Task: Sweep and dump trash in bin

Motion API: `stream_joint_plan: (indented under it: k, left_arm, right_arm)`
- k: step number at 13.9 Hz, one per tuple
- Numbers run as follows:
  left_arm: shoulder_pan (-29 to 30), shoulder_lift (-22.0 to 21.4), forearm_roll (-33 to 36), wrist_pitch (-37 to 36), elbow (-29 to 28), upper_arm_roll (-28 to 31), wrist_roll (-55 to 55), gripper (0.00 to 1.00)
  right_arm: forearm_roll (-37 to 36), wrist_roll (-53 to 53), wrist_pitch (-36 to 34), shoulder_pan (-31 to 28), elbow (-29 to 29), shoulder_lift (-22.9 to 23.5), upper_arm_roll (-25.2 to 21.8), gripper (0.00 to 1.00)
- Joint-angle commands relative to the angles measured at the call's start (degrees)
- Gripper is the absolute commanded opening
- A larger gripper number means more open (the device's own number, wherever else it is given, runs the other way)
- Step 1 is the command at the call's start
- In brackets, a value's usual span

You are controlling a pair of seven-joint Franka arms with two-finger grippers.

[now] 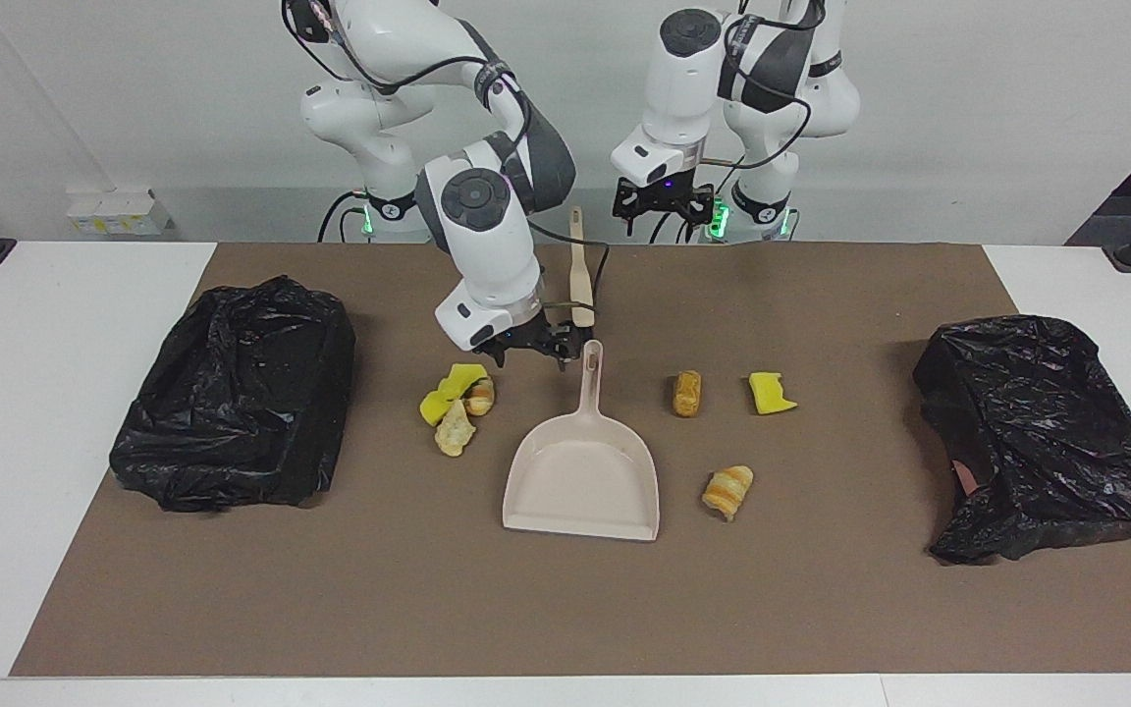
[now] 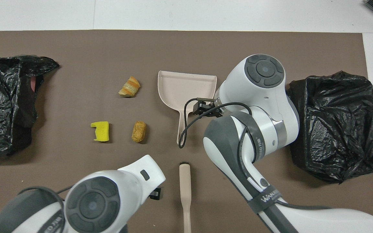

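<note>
The left gripper (image 1: 662, 204) hangs with its fingers apart and empty over the table edge by the robots, just beside the wider bristle end of the hand brush (image 1: 580, 280), which lies flat with its black bristles pointing at the dustpan; this looks like the approach to a grasp, and it would go best with the fingers brought down square across the narrow handle rather than the wider head. The right gripper (image 1: 531, 346), also spread and holding nothing, is well above the mat just beside the dustpan handle (image 1: 589, 378), between it and a clump of trash; it should straddle the handle near its looped end so the dustpan (image 1: 580, 471) stays level when lifted. That clump (image 1: 456, 398), two yellow sponge chunks against two pastries, lies just past the right gripper toward the right arm's end. Past the dustpan handle on the left arm's side lie a bread roll (image 1: 686, 392), a yellow sponge piece (image 1: 770, 393) and a croissant (image 1: 727, 490), each apart from the others. Black-bagged bins (image 1: 237, 393) (image 1: 1042, 432) sit at either end, well away from both grippers
</note>
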Motion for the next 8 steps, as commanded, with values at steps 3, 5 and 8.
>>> stream_joint_plan:
  k: [3, 5, 8]
  left_arm:
    - [-0.49, 0.72, -1.82, 11.88, -8.01, -9.79, -11.35, 1.00]
    - [-0.49, 2.56, -3.92, 14.52, -8.28, -12.95, -12.50, 1.00]
    - [-0.49, 6.08, -3.93, 19.44, -9.60, -18.05, -16.89, 1.00]
  right_arm:
    - [0.96, 4.40, 1.50, 2.54, 9.02, 8.39, 0.75, 1.00]
    - [0.60, -0.07, 1.85, 3.76, 7.35, 8.39, 0.84, 1.00]
    - [0.60, -2.82, 3.00, 4.30, 4.18, 8.21, 0.93, 1.00]
